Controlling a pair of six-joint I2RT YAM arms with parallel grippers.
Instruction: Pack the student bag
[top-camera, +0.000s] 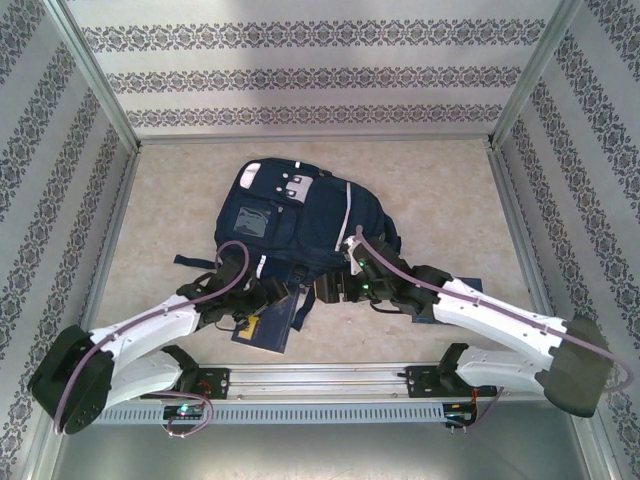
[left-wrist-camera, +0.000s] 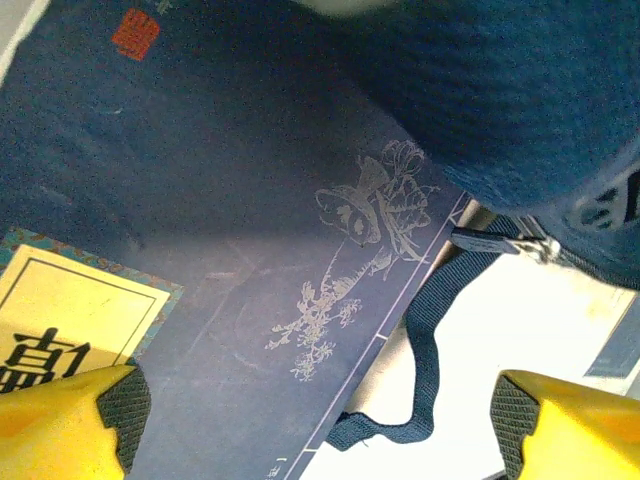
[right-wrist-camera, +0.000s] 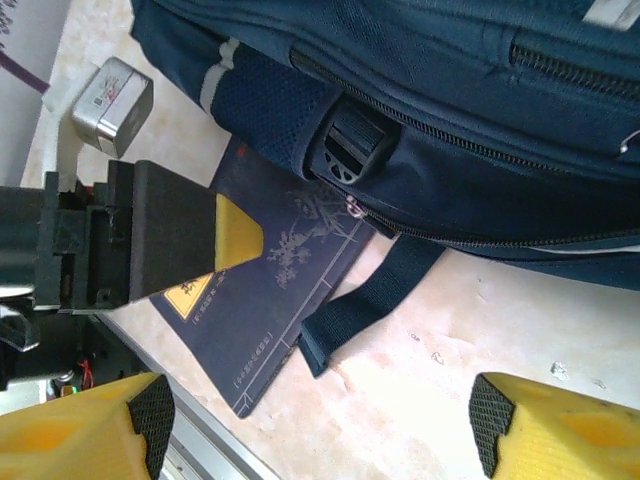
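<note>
Left claw (left-wrist-camera: 315, 410), jaws wide, sits over navy book (left-wrist-camera: 250, 250), whose far end runs under student bag (left-wrist-camera: 500, 90); right claw (right-wrist-camera: 322, 415) open, alongside.

A dark blue book (left-wrist-camera: 230, 250) lies slantwise across most of the view, its cover bearing a pale flower drawing (left-wrist-camera: 355, 250), a small red stamp (left-wrist-camera: 135, 33) near the top left and a yellow label (left-wrist-camera: 70, 320) with a black character at the lower left. The student bag (left-wrist-camera: 500, 90) covers the book's upper right part. A grey buckle (left-wrist-camera: 500, 243) sits at the bag's edge, and a dark strap (left-wrist-camera: 425, 340) loops over the pale table (left-wrist-camera: 520, 330). The left gripper (left-wrist-camera: 320, 420) stands wide apart, one yellow fingertip (left-wrist-camera: 60, 420) over the label, perhaps touching it.
</note>
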